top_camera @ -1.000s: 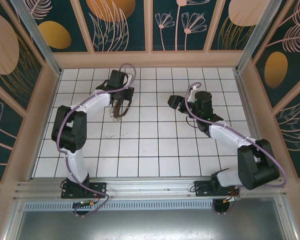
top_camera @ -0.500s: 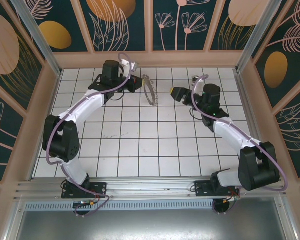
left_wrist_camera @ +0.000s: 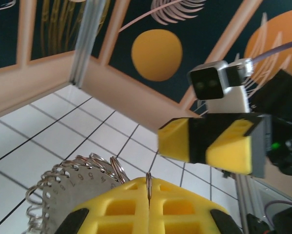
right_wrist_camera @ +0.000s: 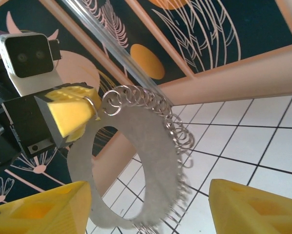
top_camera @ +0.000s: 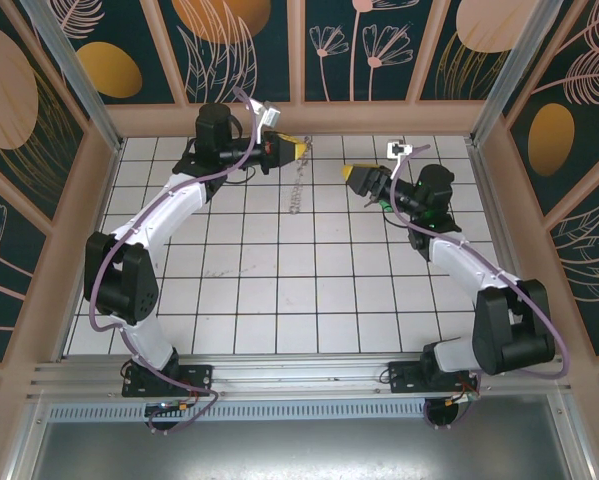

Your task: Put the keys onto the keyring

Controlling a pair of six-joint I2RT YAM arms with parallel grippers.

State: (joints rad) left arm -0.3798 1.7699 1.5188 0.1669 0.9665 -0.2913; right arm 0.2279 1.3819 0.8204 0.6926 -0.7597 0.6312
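Over the white tiled table (top_camera: 279, 290), the right gripper (top_camera: 361, 178) hangs above the far right squares, its yellow fingers (right_wrist_camera: 43, 209) spread wide apart. Facing it, just beyond and to the left, the left gripper (top_camera: 287, 150) has its pads (left_wrist_camera: 116, 204) pressed together on one small wire loop of the keyring (right_wrist_camera: 136, 161). The keyring dangles from that pinch between the two grippers, a flat grey band edged with many little rings, close to the back wall (top_camera: 299, 118).
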